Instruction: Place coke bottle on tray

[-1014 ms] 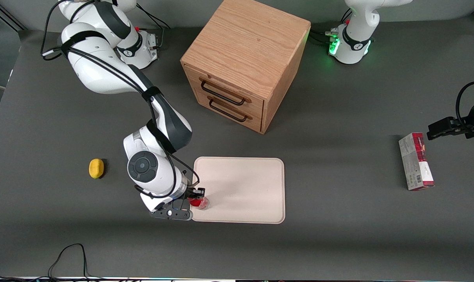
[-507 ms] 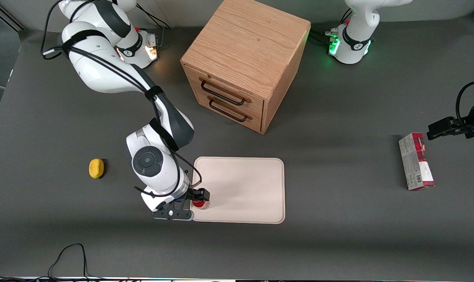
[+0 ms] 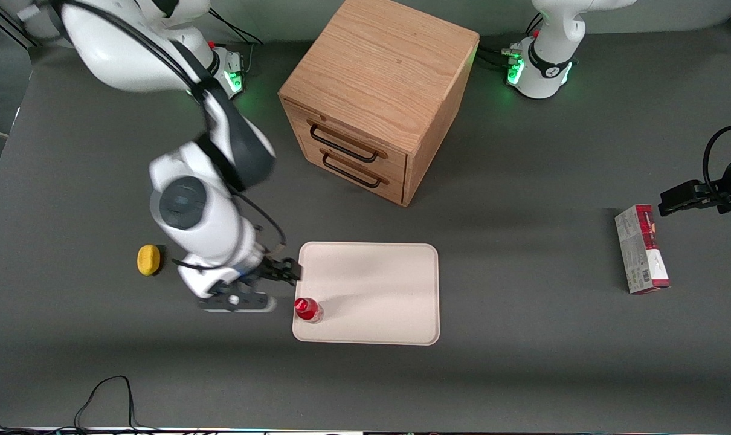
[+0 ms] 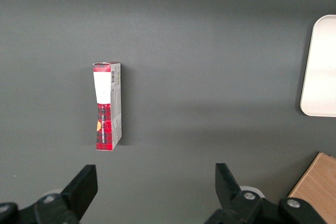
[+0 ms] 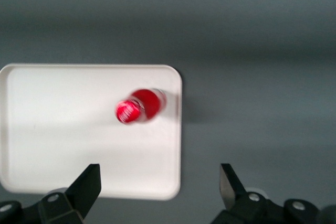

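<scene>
The coke bottle (image 3: 308, 309) stands upright, red cap up, on the cream tray (image 3: 377, 290), close to the tray's corner that is nearest the front camera at the working arm's end. My gripper (image 3: 284, 273) is open and empty, raised above the table just off that end of the tray, apart from the bottle. In the right wrist view the bottle (image 5: 139, 106) shows from above on the tray (image 5: 63, 129), with the gripper (image 5: 158, 177) spread wide over the tray's corner and nothing between its fingers.
A wooden two-drawer box (image 3: 377, 96) stands farther from the camera than the tray. A yellow lemon-like object (image 3: 148, 260) lies beside the working arm. A red-and-grey carton (image 3: 641, 249) lies toward the parked arm's end, also in the left wrist view (image 4: 107, 106).
My gripper opened and let go of the coke bottle, then rose and drew back from the tray toward the working arm's end. The bottle stays standing on the tray.
</scene>
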Available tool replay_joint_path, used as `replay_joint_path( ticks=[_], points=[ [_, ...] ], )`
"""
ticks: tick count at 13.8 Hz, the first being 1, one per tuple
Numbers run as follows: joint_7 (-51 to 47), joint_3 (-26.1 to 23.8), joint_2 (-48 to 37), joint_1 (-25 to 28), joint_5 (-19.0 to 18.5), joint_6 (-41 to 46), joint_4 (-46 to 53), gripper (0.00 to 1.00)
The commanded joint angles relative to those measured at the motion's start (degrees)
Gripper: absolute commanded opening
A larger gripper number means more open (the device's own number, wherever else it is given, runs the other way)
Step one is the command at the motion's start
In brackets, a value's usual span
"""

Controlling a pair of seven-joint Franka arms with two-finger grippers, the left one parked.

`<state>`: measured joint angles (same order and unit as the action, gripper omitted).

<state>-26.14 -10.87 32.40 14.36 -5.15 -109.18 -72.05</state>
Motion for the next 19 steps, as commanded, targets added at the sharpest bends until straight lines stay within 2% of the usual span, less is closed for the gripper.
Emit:
replay_joint_path(
  ticks=[1, 4, 7, 9, 11, 13, 16, 18, 19],
  points=[
    [11.95, 6.1, -13.55, -2.66, 6.89, 5.7, -11.52, 1.0],
    [19.36, 11.47, -25.15, -5.65, 10.94, 9.07, -20.46, 1.0],
    [19.99, 14.9, -35.62, -8.11, 10.95, 10.21, -28.91, 1.0],
    [19.99, 15.17, -41.07, -11.09, 10.25, 11.7, -31.91, 1.0],
    [20.08, 15.17, -42.59, -13.12, 10.16, 14.25, -31.58, 1.0],
    [19.82, 14.74, -42.5, -12.87, 8.06, 14.79, -30.78, 1.0],
    [19.73, 14.29, -41.71, -12.78, 7.52, 15.49, -29.38, 1.0],
    [20.08, 14.21, -41.71, -12.78, 4.72, 16.28, -29.2, 1.0],
    [20.08, 14.21, -41.71, -12.78, 4.62, 16.98, -28.85, 1.0]
  ],
)
